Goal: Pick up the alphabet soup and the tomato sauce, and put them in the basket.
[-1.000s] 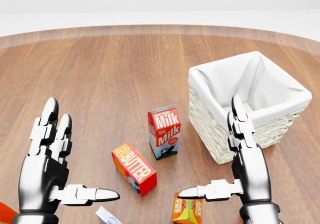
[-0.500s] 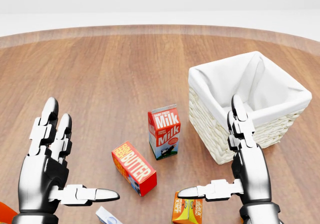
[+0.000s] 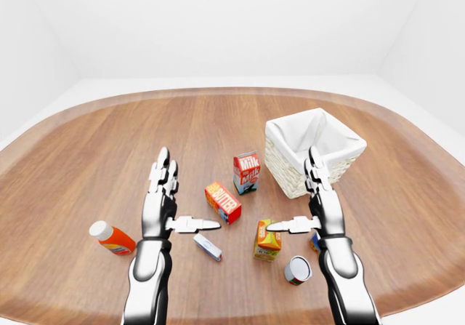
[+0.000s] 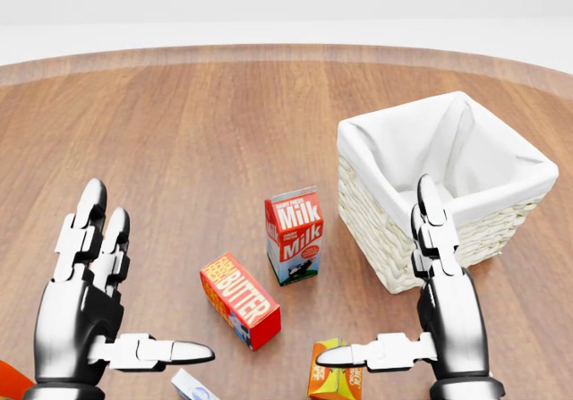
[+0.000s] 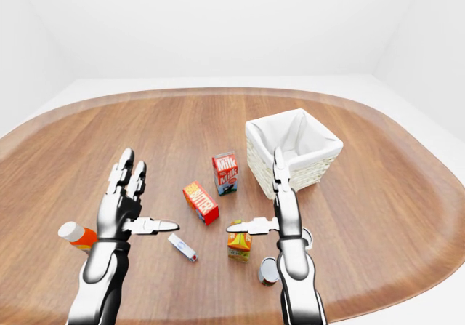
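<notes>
Slightly lowered since the earlier head view is the right hand point(image 4: 428, 315), its fingertips now lower against the basket point(image 4: 503, 230); the left hand point(image 4: 97, 306) is barely shifted, and none of the things has moved. Both hands are held empty above the wooden table point(image 3: 109, 143), fingers straight and spread, thumbs pointed toward each other.

One white-lined wicker basket is seen just beyond the right fingertips. One milk carton point(image 4: 294, 235) stands upright between the two hands, and one butter box point(image 4: 240, 300) lies tilted beside it, nearer the left thumb. One orange juice carton point(image 3: 267, 239) sits under the right thumb tip. One can point(image 3: 297, 270), standing upright, is seen near the right wrist in the left-eye view; its label cannot be read. A second can cannot be made out. One small white box point(image 3: 208, 246) lies below the left thumb, and one orange bottle point(image 3: 111, 238) lies outside the left hand.
</notes>
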Controlling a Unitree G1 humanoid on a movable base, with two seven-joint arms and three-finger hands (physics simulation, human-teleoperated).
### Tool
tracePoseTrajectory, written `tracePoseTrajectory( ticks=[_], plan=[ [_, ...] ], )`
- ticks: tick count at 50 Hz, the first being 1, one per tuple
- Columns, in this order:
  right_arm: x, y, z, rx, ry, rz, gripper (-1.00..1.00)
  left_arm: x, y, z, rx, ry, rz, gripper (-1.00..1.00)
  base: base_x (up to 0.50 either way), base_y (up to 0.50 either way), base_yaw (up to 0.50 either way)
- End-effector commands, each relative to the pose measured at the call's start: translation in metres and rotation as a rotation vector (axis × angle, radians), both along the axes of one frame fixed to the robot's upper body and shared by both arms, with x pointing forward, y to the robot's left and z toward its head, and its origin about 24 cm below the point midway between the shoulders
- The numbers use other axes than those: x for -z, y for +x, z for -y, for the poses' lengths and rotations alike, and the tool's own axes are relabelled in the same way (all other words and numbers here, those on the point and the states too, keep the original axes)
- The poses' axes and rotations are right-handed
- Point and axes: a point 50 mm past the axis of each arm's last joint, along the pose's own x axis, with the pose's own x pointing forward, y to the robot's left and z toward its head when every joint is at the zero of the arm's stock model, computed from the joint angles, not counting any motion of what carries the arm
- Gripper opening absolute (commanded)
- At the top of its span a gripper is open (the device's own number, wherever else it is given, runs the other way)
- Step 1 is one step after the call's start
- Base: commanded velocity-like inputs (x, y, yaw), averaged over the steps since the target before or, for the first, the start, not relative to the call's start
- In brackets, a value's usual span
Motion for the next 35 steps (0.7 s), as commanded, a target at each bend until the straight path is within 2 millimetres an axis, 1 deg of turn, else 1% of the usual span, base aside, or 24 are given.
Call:
tracePoseTrajectory(
  ticks=[1,6,9,10,11,12,15,16,18,21,26,29,31,32,35],
  plan=[
    [0.002,-0.011,-0.003,-0.008,0.001,-0.012,1.0,0.002,0.001,0.0,-0.01,0.009,-0.01,1.0,0.0,0.0,0.0],
    [0.004,-0.016,0.001,-0.008,-0.007,-0.025,1.0,0.002,0.0,0.001,-0.004,0.015,-0.011,1.0,0.0,0.0,0.0],
    [-0.001,-0.022,0.008,0.017,-0.073,-0.015,1.0,0.002,0.0,0.001,-0.004,0.014,-0.009,1.0,0.0,0.0,0.0],
    [-0.005,-0.028,0.013,0.041,-0.11,-0.001,1.0,0.002,0.0,0.001,-0.002,0.015,-0.011,1.0,0.0,0.0,0.0],
    [-0.006,-0.029,0.013,0.043,-0.112,-0.001,1.0,0.002,0.0,0.001,-0.002,0.015,-0.011,1.0,0.0,0.0,0.0],
    [-0.012,-0.036,0.015,0.037,-0.137,0.015,1.0,0.004,0.0,0.001,-0.004,0.017,-0.018,1.0,0.0,0.0,0.0],
    [-0.017,-0.044,0.018,0.081,-0.255,0.016,1.0,0.003,-0.001,0.001,-0.005,0.022,-0.013,1.0,0.0,0.0,0.0],
    [-0.015,-0.046,0.019,0.086,-0.286,0.005,1.0,0.003,0.0,0.001,-0.005,0.022,-0.016,1.0,0.0,0.0,0.0],
    [-0.014,-0.049,0.021,0.103,-0.293,-0.009,1.0,0.004,0.0,0.001,-0.004,0.024,-0.02,1.0,0.0,0.0,0.0],
    [-0.007,-0.055,0.027,0.164,-0.369,-0.051,1.0,0.006,-0.001,0.002,0.001,0.028,-0.028,1.0,0.0,0.0,0.0],
    [0.001,-0.056,0.031,0.201,-0.437,-0.092,1.0,0.004,-0.001,0.002,0.008,0.031,-0.02,1.0,0.0,0.0,0.0],
    [0.002,-0.058,0.036,0.231,-0.464,-0.105,1.0,0.007,0.0,0.002,0.009,0.034,-0.031,1.0,0.0,0.0,0.0],
    [0.005,-0.059,0.038,0.242,-0.476,-0.124,1.0,0.008,0.0,0.002,0.01,0.036,-0.037,1.0,0.0,0.0,0.0],
    [0.008,-0.06,0.041,0.27,-0.517,-0.139,1.0,0.008,0.0,0.002,0.01,0.038,-0.037,1.0,0.0,0.0,0.0],
    [0.011,-0.062,0.044,0.289,-0.534,-0.158,1.0,0.008,-0.001,0.003,0.01,0.04,-0.035,1.0,0.0,0.0,0.0]
  ],
)
